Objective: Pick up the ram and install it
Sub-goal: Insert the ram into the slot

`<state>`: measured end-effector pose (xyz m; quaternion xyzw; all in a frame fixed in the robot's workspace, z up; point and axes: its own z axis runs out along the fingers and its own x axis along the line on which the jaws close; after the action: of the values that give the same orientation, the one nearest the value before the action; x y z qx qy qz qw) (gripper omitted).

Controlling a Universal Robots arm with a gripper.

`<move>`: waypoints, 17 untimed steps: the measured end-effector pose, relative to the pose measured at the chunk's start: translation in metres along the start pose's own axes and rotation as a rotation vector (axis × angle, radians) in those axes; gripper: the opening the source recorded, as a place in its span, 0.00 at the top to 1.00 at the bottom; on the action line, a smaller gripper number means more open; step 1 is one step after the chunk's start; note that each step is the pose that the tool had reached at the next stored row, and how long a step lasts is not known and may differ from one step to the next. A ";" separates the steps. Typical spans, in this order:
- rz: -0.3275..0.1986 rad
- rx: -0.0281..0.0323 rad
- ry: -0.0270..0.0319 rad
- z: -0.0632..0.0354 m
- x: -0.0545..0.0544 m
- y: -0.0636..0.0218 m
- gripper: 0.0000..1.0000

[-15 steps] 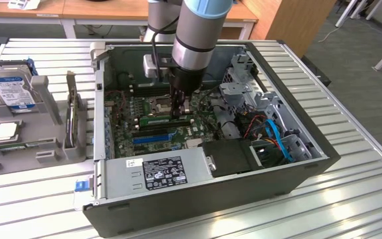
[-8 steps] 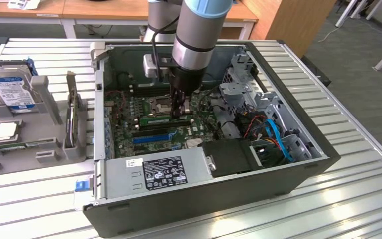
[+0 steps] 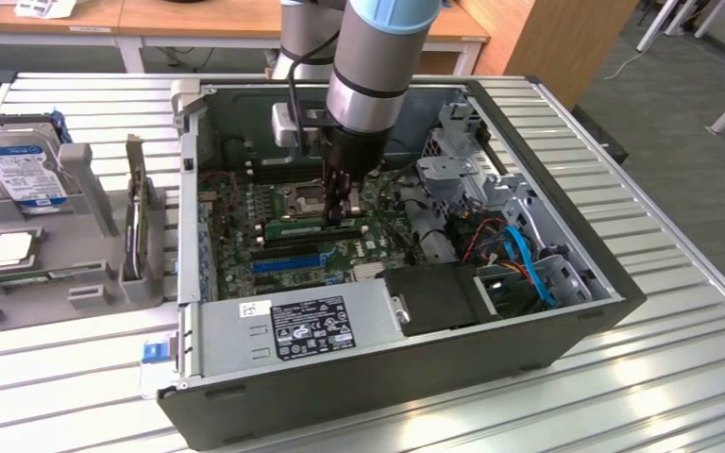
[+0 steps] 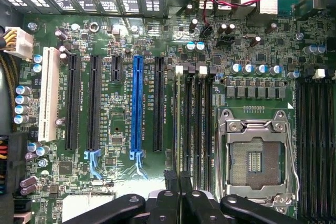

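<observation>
Slatted desk, open case: claw clenched on ram, down at memory slots; pickup done, seating seemingly unfinished.

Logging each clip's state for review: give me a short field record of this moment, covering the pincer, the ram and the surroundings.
pincer: shut on the ram, lowered inside the open computer case
ram: on edge, aligned with the memory slots beside the CPU socket; full seating cannot be told
exterior view's left: hard drive standing in a grey holder
support: slatted metal table
</observation>
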<state>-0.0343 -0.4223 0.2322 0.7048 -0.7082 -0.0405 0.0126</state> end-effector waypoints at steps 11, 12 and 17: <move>0.000 0.0000 0.0022 0.0001 -0.001 0.0000 0.88; 0.000 0.0000 0.0023 0.0001 -0.001 0.0000 0.88; 0.000 0.0013 0.0022 0.0012 -0.001 -0.0001 0.88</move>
<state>-0.0343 -0.4208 0.2311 0.7048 -0.7082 -0.0392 0.0129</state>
